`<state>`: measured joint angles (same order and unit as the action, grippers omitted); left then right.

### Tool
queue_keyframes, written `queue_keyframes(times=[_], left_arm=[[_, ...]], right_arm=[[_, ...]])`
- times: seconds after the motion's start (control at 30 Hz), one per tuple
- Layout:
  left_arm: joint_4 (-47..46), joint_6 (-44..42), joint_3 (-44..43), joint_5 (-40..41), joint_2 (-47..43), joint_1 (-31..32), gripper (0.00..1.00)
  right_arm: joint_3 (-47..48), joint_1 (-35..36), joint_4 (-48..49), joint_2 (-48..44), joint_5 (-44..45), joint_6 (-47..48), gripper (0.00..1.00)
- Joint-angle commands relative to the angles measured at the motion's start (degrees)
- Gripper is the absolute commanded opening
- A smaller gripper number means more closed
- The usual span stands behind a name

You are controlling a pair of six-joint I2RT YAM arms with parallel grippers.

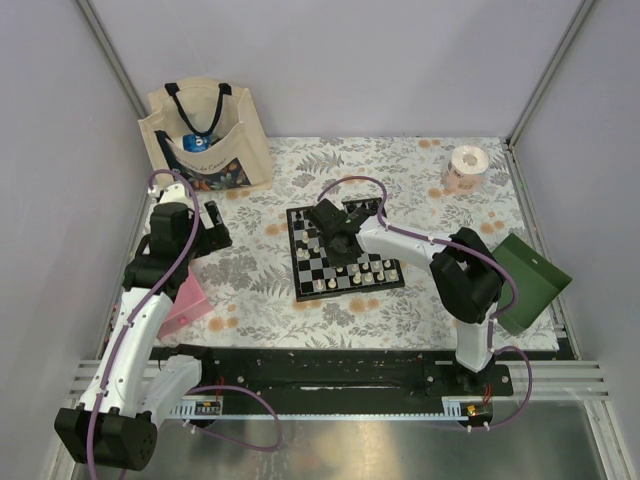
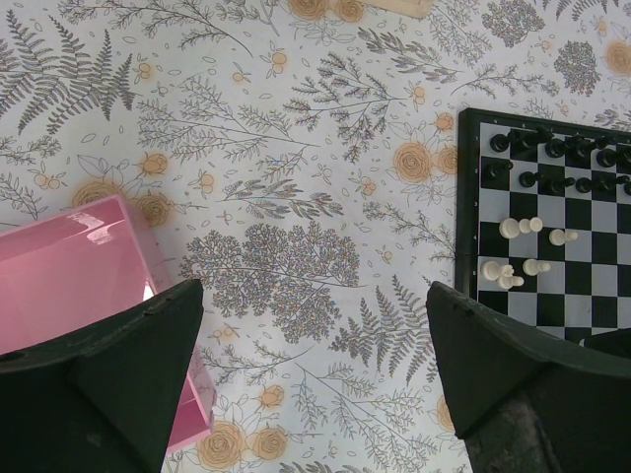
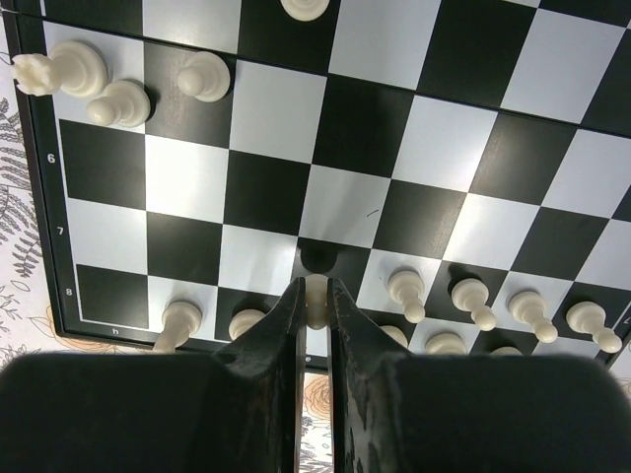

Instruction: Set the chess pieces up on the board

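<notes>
The chessboard lies mid-table on the flowered cloth; its left edge shows in the left wrist view. Black pieces stand along its far rows, cream-white pieces along the near rows. My right gripper hangs over the board, shut on a cream-white pawn just above the near rows, with other white pieces beside it. Several loose white pieces lie near the board's left side. My left gripper is open and empty above the cloth, left of the board.
A pink box sits at the left edge, also in the left wrist view. A tote bag stands at the back left, a tape roll at the back right, a green box at the right.
</notes>
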<state>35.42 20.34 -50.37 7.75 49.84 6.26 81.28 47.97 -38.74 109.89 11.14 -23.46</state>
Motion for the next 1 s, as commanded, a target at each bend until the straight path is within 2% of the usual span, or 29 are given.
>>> queue_keyframes(times=[0.0, 0.97], left_arm=[[-2.1, -0.4, 0.1, -1.0, -0.7, -0.3, 0.99], [-2.2, -0.5, 0.1, -1.0, -0.7, -0.3, 0.99]], right_arm=[[0.1, -0.4, 1.1, -1.2, 1.4, -1.5, 0.14], [-0.9, -0.7, 1.8, 0.4, 1.7, -2.3, 0.15]])
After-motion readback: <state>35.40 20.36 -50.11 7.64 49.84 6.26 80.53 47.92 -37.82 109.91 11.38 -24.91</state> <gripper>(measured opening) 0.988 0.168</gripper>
